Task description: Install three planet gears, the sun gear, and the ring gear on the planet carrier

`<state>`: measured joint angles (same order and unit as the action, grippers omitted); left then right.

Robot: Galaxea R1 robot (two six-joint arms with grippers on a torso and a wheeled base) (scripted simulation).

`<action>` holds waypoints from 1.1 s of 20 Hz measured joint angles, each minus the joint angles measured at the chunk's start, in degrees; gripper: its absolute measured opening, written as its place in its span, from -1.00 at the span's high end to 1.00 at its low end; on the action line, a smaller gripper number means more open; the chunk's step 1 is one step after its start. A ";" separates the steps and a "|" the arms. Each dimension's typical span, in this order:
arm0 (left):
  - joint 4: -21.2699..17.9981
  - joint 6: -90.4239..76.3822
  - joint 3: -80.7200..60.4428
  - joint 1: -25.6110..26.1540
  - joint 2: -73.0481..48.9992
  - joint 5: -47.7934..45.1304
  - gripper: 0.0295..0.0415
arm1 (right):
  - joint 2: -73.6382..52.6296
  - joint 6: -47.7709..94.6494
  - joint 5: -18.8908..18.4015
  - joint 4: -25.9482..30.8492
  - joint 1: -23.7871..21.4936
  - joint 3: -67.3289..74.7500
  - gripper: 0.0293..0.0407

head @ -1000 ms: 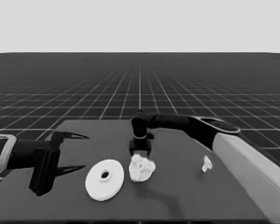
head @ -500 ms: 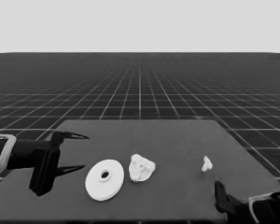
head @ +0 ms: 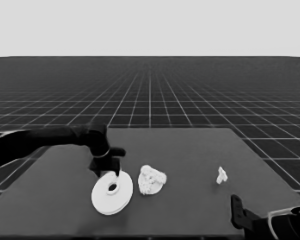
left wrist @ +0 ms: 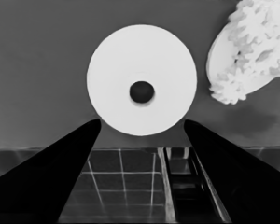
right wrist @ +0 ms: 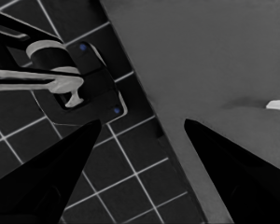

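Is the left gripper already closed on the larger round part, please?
No: in the left wrist view the left gripper is open, its two fingers apart on either side of the larger round part, which lies flat on the table.

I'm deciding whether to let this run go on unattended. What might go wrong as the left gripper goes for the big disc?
1. The larger round part lies flat on the table; the open left gripper straddles its rim, so its fingers may slip off.
2. The smaller round part, gears piled on it, sits close beside; a nudge might scatter them.

The right gripper is parked at the near right corner.
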<state>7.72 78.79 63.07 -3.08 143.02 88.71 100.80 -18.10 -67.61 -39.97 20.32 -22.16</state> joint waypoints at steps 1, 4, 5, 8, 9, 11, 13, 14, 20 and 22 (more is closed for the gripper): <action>5.27 -0.86 1.86 5.23 0.50 -1.19 -0.49 | 0.00 0.00 0.00 0.00 0.00 0.00 -0.61; 10.73 -2.83 5.97 11.83 1.70 -3.34 -0.49 | 0.00 0.00 0.00 0.00 0.00 0.00 -0.61; 11.23 -3.10 6.53 12.42 1.88 -3.63 -0.49 | 0.00 0.00 0.00 0.00 0.00 0.00 -0.61; 11.80 -3.40 7.18 13.03 2.08 -3.98 -0.49 | 0.00 0.00 0.00 0.00 0.00 0.00 -0.61; 11.86 -3.43 7.24 13.09 2.10 -4.01 -0.49 | 0.00 0.00 0.00 0.00 0.00 0.00 -0.61; 11.92 -3.46 7.30 13.14 2.11 -4.04 0.10 | 0.00 0.00 0.00 0.00 0.00 0.00 -0.61; 11.93 -3.47 7.32 13.14 2.12 -4.05 0.12 | 0.00 0.00 0.00 0.00 0.00 0.00 -0.61; 11.93 -3.47 7.32 13.14 2.12 -4.05 0.12 | 0.00 0.00 0.00 0.00 0.00 0.00 -0.61; 11.94 -3.47 7.33 13.14 2.12 -4.06 0.12 | 0.00 0.00 0.00 0.00 0.00 0.00 -0.61; 4.23 -0.60 2.04 5.22 0.47 -1.05 0.11 | 0.00 0.00 0.00 0.00 0.00 0.00 -0.61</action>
<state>11.95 78.19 65.11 2.14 143.49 87.66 100.80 -18.10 -67.61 -39.97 20.32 -22.16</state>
